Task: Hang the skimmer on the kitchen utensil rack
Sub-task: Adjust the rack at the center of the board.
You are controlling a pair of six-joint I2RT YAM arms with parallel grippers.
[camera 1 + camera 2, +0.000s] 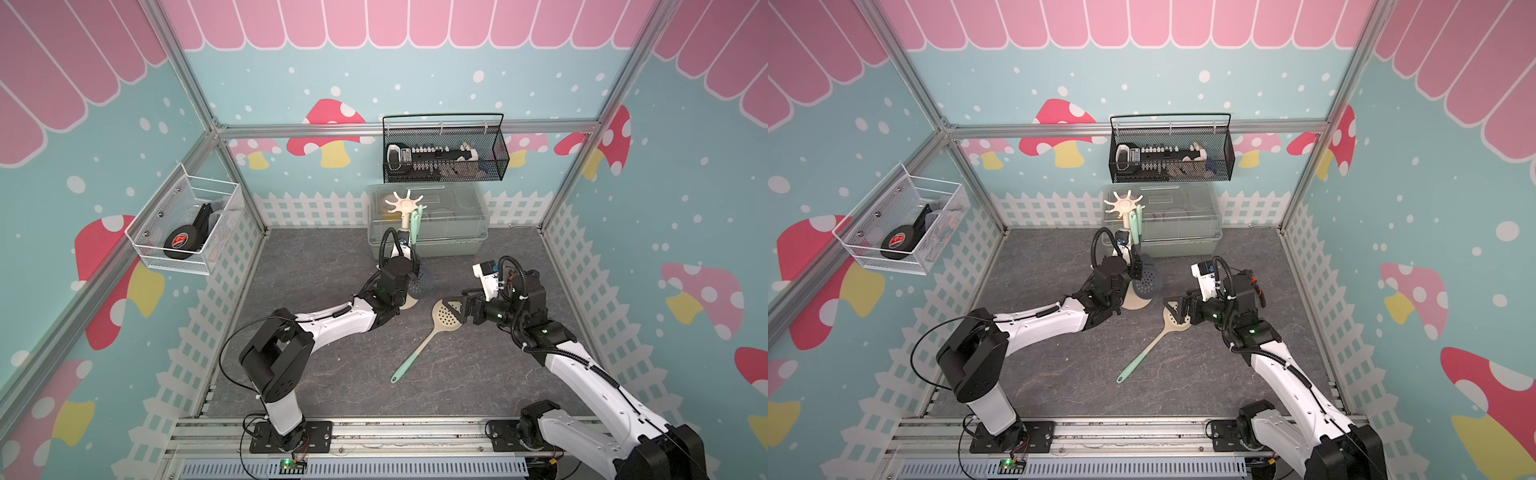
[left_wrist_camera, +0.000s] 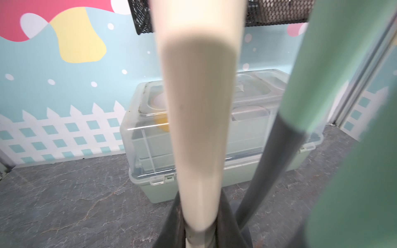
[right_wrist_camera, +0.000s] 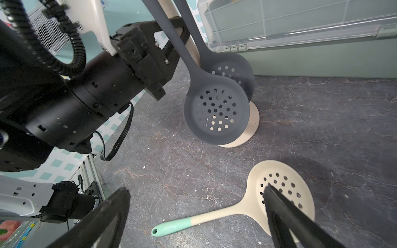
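The cream kitchen utensil rack [image 1: 402,203] [image 1: 1126,204] stands at the back of the table on a round base [image 3: 254,120]. My left gripper [image 1: 406,248] [image 1: 1127,246] [image 2: 199,206] is shut on its pole [image 2: 199,128]. Two grey skimmers [image 3: 214,111] [image 1: 422,280] with green handles [image 2: 322,75] hang from its hooks. A cream skimmer [image 1: 444,318] [image 1: 1144,353] [image 3: 253,199] with a green handle end lies flat on the table. My right gripper [image 1: 459,311] [image 1: 1180,311] [image 3: 195,192] hovers open over its perforated head, with nothing between the fingers.
A clear-lidded green box [image 1: 449,224] stands right behind the rack. A black mesh basket [image 1: 444,153] hangs on the back wall above it, and a white mesh basket [image 1: 183,224] hangs on the left wall.
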